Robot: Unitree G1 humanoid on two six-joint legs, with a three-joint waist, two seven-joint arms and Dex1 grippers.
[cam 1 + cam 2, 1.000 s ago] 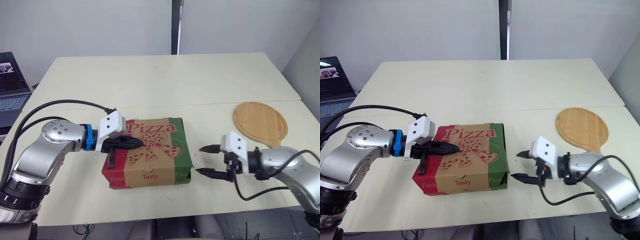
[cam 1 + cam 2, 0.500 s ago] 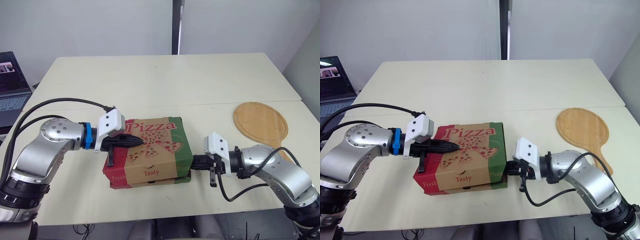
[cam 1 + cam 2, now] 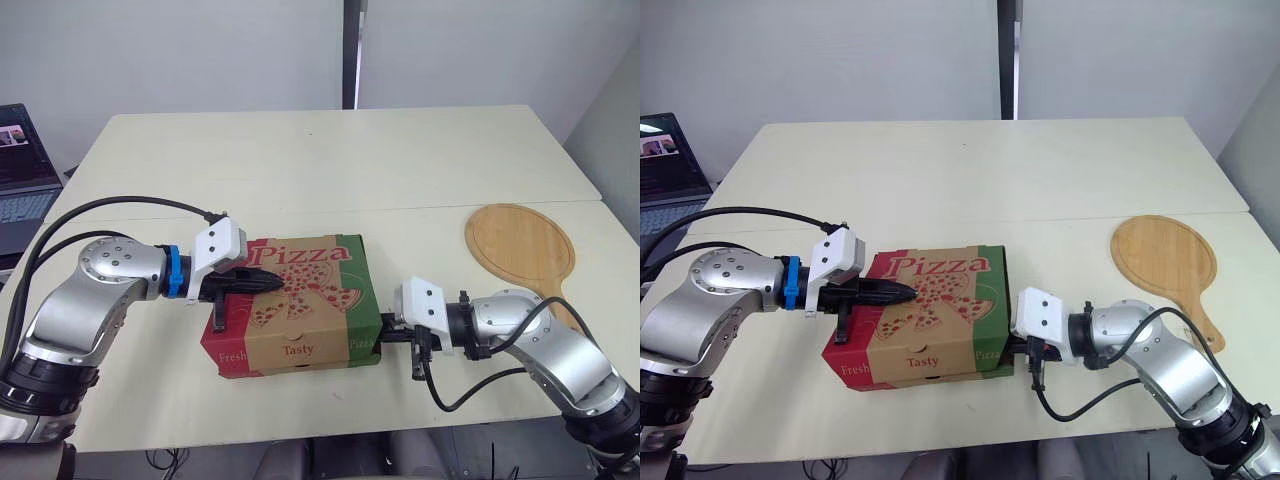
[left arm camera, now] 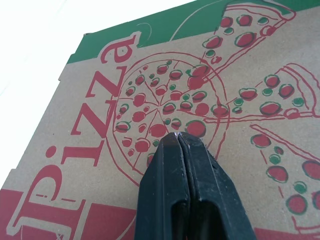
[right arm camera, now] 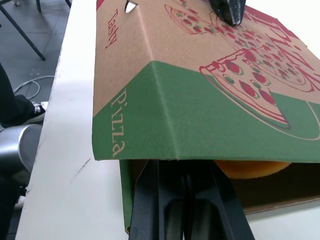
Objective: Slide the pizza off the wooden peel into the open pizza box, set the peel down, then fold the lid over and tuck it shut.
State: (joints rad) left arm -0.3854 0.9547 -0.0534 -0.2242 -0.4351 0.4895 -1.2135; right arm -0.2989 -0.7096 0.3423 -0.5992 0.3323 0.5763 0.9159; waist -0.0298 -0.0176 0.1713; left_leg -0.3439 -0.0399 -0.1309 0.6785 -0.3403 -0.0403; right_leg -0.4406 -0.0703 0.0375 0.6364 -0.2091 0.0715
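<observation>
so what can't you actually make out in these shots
pizza: lid covers it in the head views; a crust edge peeks out in the right wrist view.
right gripper tips: under the lid's green side flap, right wrist view.
front flap: tucked or not, too small in head views.

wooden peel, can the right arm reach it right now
Probably yes: the wooden peel lies uncovered beside it, but the right tool must first back out from under the pizza box lid.
</observation>
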